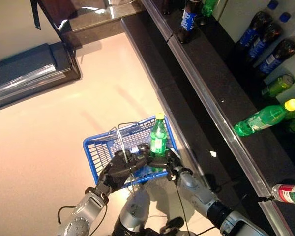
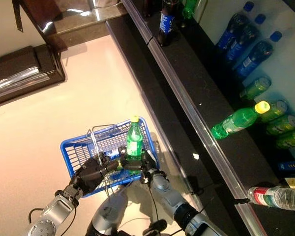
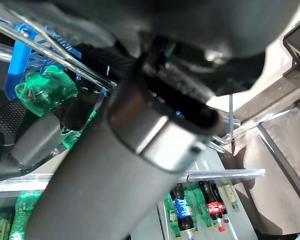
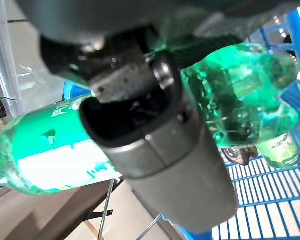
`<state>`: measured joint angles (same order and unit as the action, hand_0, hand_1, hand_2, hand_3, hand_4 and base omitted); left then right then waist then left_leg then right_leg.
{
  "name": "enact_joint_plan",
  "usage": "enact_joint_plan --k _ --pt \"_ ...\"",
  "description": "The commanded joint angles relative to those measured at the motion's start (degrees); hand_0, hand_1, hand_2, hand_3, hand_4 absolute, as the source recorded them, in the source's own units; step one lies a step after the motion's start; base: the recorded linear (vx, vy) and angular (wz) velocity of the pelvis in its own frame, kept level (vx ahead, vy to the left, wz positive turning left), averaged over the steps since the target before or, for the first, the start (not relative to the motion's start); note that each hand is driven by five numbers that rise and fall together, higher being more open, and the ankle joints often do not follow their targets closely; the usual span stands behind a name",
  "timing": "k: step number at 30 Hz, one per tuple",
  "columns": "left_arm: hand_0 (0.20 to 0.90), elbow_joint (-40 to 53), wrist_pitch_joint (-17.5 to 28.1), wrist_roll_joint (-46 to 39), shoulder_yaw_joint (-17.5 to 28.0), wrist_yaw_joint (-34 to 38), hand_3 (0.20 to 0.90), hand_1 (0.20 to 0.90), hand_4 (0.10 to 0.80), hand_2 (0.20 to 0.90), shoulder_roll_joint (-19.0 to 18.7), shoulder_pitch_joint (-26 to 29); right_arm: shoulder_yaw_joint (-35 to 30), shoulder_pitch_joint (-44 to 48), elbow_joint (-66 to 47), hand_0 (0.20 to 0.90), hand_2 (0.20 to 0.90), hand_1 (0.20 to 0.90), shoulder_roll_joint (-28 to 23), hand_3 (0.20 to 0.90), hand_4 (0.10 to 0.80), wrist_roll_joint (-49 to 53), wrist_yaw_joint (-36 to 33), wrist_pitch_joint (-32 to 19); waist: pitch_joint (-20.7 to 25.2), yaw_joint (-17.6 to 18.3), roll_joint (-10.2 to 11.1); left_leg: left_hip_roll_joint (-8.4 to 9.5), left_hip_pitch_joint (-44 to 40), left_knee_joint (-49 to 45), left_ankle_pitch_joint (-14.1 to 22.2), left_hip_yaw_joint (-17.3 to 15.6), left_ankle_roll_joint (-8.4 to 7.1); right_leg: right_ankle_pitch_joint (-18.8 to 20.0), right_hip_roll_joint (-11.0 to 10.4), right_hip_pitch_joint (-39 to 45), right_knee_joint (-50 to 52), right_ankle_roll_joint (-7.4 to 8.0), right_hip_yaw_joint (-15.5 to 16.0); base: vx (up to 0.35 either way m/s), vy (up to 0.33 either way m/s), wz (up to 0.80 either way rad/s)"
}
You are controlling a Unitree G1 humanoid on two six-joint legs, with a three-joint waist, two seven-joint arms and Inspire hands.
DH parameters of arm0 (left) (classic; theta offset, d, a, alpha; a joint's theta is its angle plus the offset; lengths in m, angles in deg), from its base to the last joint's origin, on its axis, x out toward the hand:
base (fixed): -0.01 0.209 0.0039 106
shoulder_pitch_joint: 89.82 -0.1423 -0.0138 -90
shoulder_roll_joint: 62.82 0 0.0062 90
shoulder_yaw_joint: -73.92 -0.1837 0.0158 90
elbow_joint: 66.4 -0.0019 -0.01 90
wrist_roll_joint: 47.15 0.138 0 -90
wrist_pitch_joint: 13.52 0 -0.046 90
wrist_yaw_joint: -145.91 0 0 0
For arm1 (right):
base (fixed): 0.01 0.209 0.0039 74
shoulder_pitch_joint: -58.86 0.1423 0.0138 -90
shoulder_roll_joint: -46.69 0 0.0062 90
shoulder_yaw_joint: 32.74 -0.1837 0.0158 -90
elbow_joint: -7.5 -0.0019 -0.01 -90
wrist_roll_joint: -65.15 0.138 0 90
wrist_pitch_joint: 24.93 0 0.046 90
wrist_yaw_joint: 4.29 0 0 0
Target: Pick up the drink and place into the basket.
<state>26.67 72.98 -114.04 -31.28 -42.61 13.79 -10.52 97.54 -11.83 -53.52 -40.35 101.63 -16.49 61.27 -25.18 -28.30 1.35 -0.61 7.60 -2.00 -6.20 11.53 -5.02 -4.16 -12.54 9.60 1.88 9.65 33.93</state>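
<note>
Right robot hand (image 1: 171, 162) wraps its fingers round an upright green bottle (image 1: 158, 138) over the blue basket (image 1: 99, 147). Left robot hand (image 1: 122, 166) clasps the basket's wire handle (image 1: 121, 141). The eye and right wrist views show other items inside; label print illegible.

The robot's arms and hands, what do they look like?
Both arms are silver-grey metal tubes with rounded joint housings. Each ends in a black, multi-fingered hand: the left hand and the right hand. Up close, the right hand's thumb has a smooth dark grey shell.
</note>
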Motion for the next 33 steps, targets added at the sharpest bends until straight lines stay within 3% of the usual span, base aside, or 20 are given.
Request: enact_joint_plan --k 1,5,17,25,33 --pt "0.3 26.36 6.26 -3.15 1.13 -15.72 0.2 0.3 0.1 0.3 2.9 7.32 2.29 7.07 -4.49 0.3 0.3 0.3 5.75 0.2 0.1 1.24 1.41 -7.72 5.72 0.16 -0.89 2.08 1.05 -4.17 4.71 1.26 1.11 2.22 0.96 -4.49 3.94 -2.88 -3.54 0.0 0.0 0.0" --pt "0.3 26.38 6.13 -3.44 1.51 -16.26 0.2 0.3 0.1 0.3 2.89 7.57 1.8 6.91 -2.42 0.3 0.3 0.3 7.15 0.2 0.1 5.38 2.24 -6.37 5.03 -0.06 -0.96 2.2 1.56 -4.03 4.5 1.28 1.29 2.36 0.77 -5.17 4.27 -2.82 -3.33 0.0 0.0 0.0" --pt "0.3 26.92 3.53 -4.22 1.78 -18.71 0.2 0.3 0.1 0.3 2.62 8.26 -1.38 6.95 4.13 0.3 0.3 0.3 12.27 0.2 0.1 29.72 14.12 0.03 2.92 -1.16 -0.73 2.13 2.48 -3.13 3.8 1.96 1.75 2.67 0.74 -6.7 5.33 -2.71 -2.33 0.007 -0.016 0.02" --pt "0.3 28.29 1.64 -6.25 -0.27 -20.91 0.2 0.3 0.1 0.3 2.81 10.02 -0.93 10.06 6.39 0.3 0.3 0.3 14.31 0.2 0.1 33.18 15.75 5.69 2.26 -1.62 -0.68 2.0 2.55 -2.87 3.65 1.99 1.81 2.74 0.68 -7.15 5.91 -2.8 -1.72 0.023 -0.005 0.03" --pt "0.3 28.89 -1.4 -8.29 -2.47 -21.27 0.2 0.3 0.1 0.3 3.2 12.24 -1.17 14.66 14.89 0.3 0.3 0.3 14.12 0.2 0.1 26.89 14.55 13.14 2.35 -2.29 -0.41 1.96 2.46 -2.65 3.42 2.3 1.94 2.68 0.58 -7.41 6.6 -2.91 -1.26 0.042 -0.001 0.05"
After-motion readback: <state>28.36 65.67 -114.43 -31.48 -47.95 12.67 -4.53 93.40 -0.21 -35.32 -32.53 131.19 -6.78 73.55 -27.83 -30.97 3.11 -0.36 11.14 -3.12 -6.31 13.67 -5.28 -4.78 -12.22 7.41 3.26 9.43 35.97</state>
